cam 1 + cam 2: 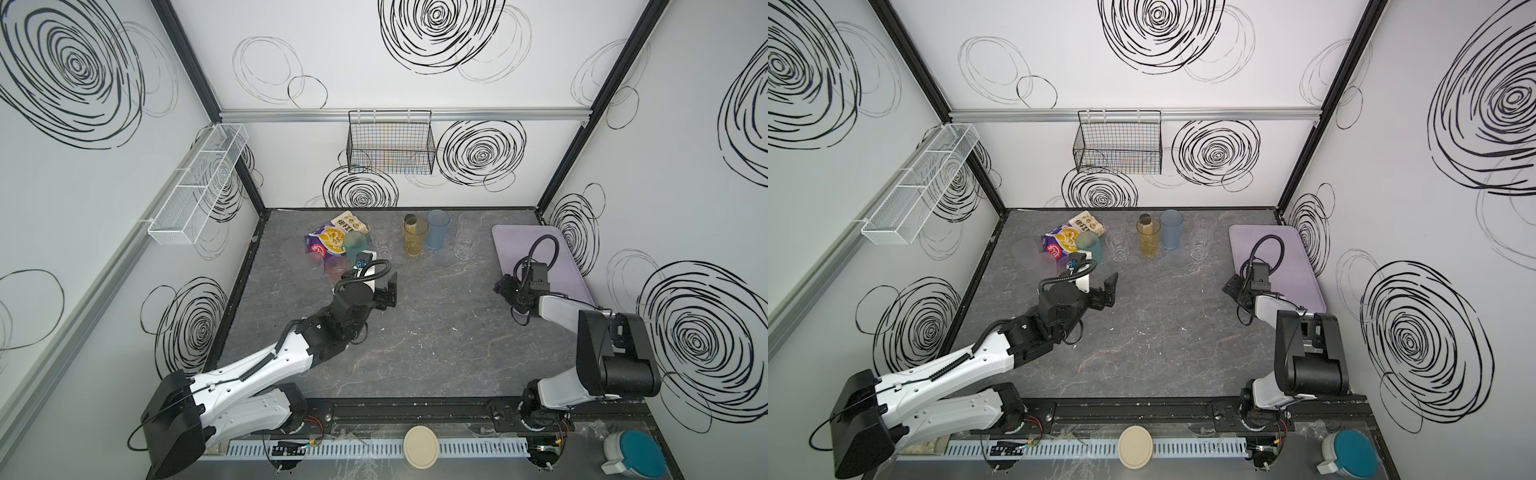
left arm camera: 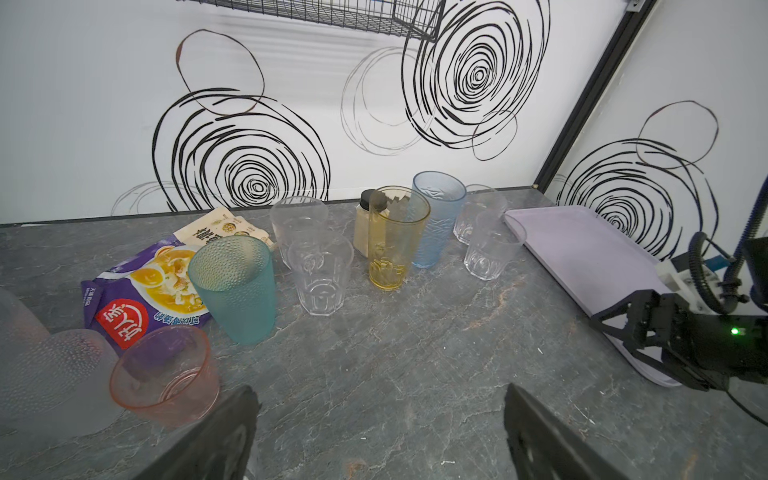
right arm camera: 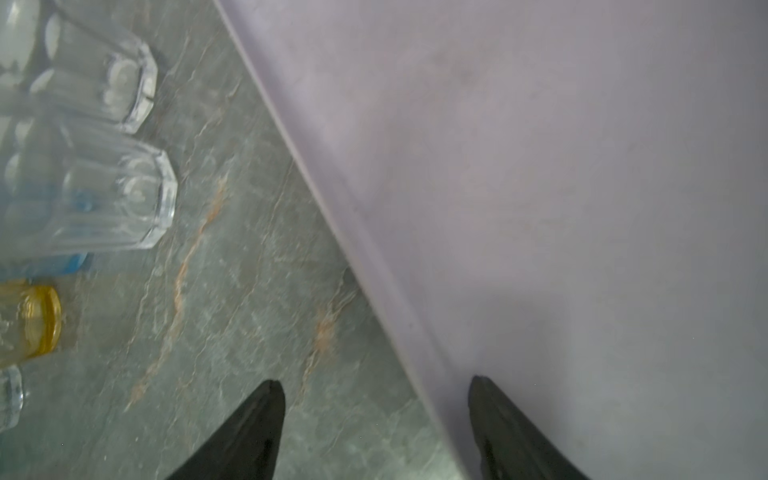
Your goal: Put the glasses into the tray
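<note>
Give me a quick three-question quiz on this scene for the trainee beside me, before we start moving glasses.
1. True or false: the tray already holds a glass.
2. Which stands closest to the amber glass? A) black-capped jar B) pink glass C) snack bag
3. Fill in: the left gripper and right gripper both stand ___, holding nothing.
Key: 1 false; 2 A; 3 open.

You see only Chinese characters, too unclear to read surely, on the purple snack bag point(image 2: 166, 291), its red badge point(image 2: 122, 323) and the beige pouch point(image 2: 220, 230).
</note>
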